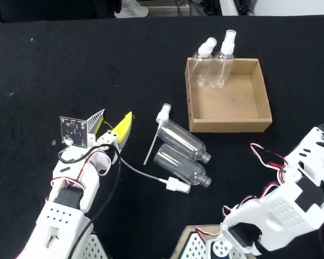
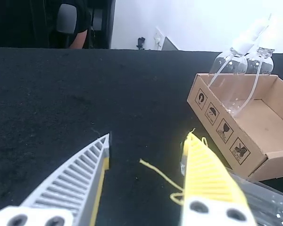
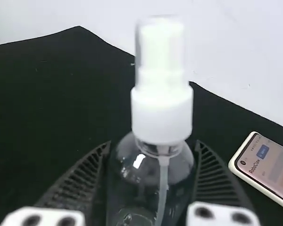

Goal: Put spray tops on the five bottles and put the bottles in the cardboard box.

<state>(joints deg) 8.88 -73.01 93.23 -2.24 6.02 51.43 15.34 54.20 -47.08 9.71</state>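
Two clear bottles with white spray tops point(image 1: 215, 63) lean against the far wall of the cardboard box point(image 1: 230, 125). Two capless bottles point(image 1: 182, 141) point(image 1: 180, 165) lie side by side on the black table, left of the box's near corner. One loose spray top point(image 1: 163, 114) lies by the farther bottle and another point(image 1: 178, 185) by the nearer one. My left gripper point(image 1: 112, 123) point(image 2: 148, 137) stands open left of them, holding nothing. My right gripper point(image 3: 152, 147) is closing on a fifth bottle point(image 3: 148, 169), upright with its spray top point(image 3: 161, 101) on.
A phone point(image 3: 265, 164) lies on the table's edge past the right gripper. The right arm point(image 1: 291, 199) sits at the near right corner, below the box. In the left wrist view, the box point(image 2: 226, 132) stands ahead of the yellow finger point(image 2: 205, 172).
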